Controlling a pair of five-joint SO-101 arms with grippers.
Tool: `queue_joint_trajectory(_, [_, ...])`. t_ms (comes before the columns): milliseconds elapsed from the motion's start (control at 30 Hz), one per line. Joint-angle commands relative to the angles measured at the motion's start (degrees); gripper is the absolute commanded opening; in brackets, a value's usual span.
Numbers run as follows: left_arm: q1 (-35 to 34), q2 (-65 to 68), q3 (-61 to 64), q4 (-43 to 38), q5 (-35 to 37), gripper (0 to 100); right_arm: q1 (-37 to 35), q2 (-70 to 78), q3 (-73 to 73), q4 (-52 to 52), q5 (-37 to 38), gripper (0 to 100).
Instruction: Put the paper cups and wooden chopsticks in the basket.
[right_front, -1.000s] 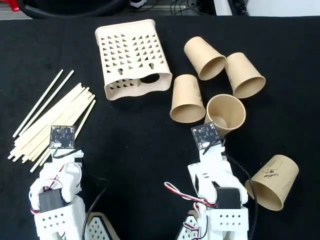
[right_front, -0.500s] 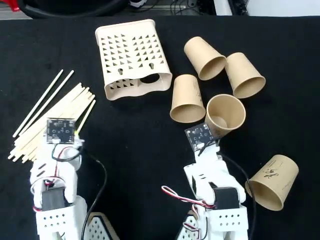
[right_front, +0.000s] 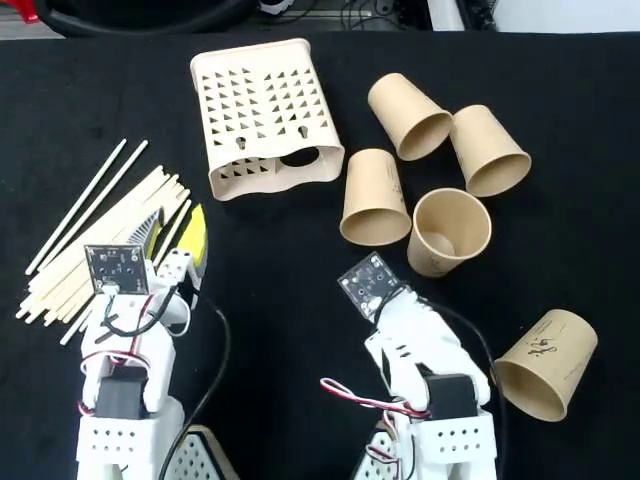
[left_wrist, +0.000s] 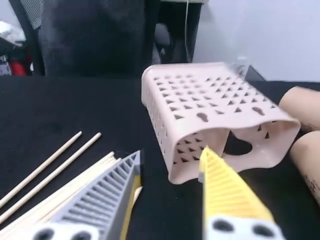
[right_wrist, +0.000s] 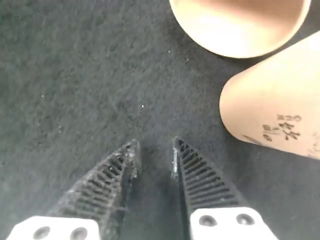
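L gripper (left_wrist: 170, 155) about half open, empty: grey finger over the chopsticks (right_front: 95, 240), yellow one past the pile's edge. Basket (right_front: 262, 115) on its side just beyond. R gripper (right_wrist: 154, 146) empty, fingers a slit apart above the black table (right_wrist: 75, 60), near a printed cup (right_wrist: 280, 115), prob. the upright one.

The cream perforated basket (right_front: 262, 110) lay on its side, its open mouth facing the arms. Right of it, five brown paper cups (right_front: 374, 198) lay scattered, one mouth-up. Left lay loosely bundled wooden chopsticks (right_front: 95, 240).
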Motion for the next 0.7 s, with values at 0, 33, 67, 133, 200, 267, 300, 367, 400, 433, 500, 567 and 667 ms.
queue_joint_trajectory(0, [0.8,4.4,0.7,-4.9,0.4,20,-0.7,-2.9,-0.4,0.3,0.8,11.7])
queue_joint_trajectory(33, [0.7,6.8,0.0,-6.2,0.4,20,-0.7,-2.9,-0.4,0.3,0.8,11.7])
queue_joint_trajectory(67, [0.7,9.6,-1.4,-6.9,0.5,20,-0.7,-2.9,-0.4,0.3,0.8,11.8])
queue_joint_trajectory(133, [1.0,16.6,-5.9,-7.2,0.8,20,-0.7,-2.9,-0.4,0.3,0.8,11.9])
queue_joint_trajectory(200, [1.1,25.3,-11.5,-7.0,0.9,20,-0.7,-2.9,-0.4,0.4,0.8,11.8])
queue_joint_trajectory(267, [1.1,34.7,-15.8,-7.5,0.9,20,-0.5,-2.9,-0.4,0.4,0.8,11.8])
queue_joint_trajectory(300, [1.1,39.0,-17.9,-7.6,0.9,20,-0.4,-2.9,-0.4,0.4,0.8,11.8])
queue_joint_trajectory(367, [0.9,47.4,-21.6,-8.9,2.6,20,-0.4,-2.9,-0.4,0.4,0.8,11.8])
queue_joint_trajectory(400, [0.7,51.5,-23.1,-10.8,4.3,22,-0.4,-2.9,-0.4,0.4,0.7,11.8])
queue_joint_trajectory(433, [0.7,55.5,-24.3,-12.9,5.7,23,-0.5,-2.9,-0.4,0.4,0.8,11.8])
queue_joint_trajectory(500, [1.0,62.9,-26.7,-16.5,6.8,24,-0.5,-2.9,-0.4,0.4,0.8,11.8])
queue_joint_trajectory(567, [1.1,69.7,-28.6,-20.0,6.9,24,-0.5,-2.9,-0.4,0.5,0.9,11.8])
queue_joint_trajectory(667, [0.7,78.9,-32.4,-24.6,6.9,24,-0.6,-2.9,-0.4,0.5,1.0,11.8])
